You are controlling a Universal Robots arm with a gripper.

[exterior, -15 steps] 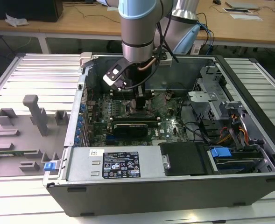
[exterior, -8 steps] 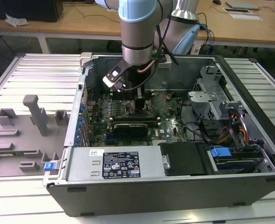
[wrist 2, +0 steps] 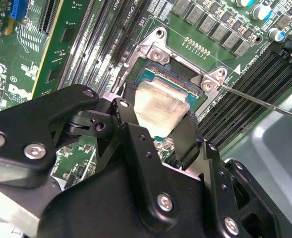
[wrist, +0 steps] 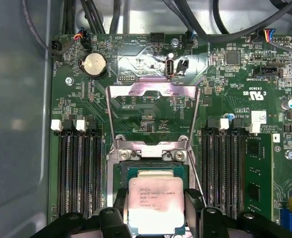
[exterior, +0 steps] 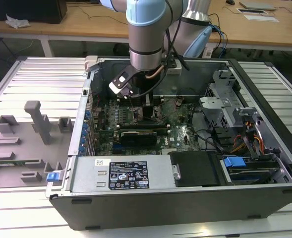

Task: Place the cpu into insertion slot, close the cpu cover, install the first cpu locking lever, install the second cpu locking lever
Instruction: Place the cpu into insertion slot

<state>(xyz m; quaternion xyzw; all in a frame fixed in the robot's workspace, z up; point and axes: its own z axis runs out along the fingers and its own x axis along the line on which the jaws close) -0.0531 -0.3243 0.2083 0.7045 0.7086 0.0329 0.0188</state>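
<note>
Ribbed metal makes up the surface [exterior: 41, 74] under an open computer case [exterior: 185, 201], with wooden desks behind it, and I reach down into that case over the green circuit board [wrist: 225, 94]. My jaws are closed to the width of the cpu [wrist: 155, 206], one finger pressed against each of two opposite edges, so its pale metal top sits squarely between them in both wrist views. Directly beneath the chip is the insertion slot [wrist: 155, 169], and a strip of its dark rim shows just past the chip's far edge. I cannot tell whether the chip already rests on the pins or hangs a little above them. Beyond the slot, the cpu cover [wrist: 153, 91] is swung up and back, well clear of my fingers, so the opening is free. A thin wire locking lever [wrist 2: 260, 101] juts out from one socket corner, off to the side of the jaws. To my mind this step depends on keeping the chip level and square, with each edge parallel to the rim and an even margin all round. The descent should go straight down, because sliding sideways could bend the pins. I judge it best to hold only lightly, and to let go only once the chip lies flat inside the rim with no corner riding up.
</note>
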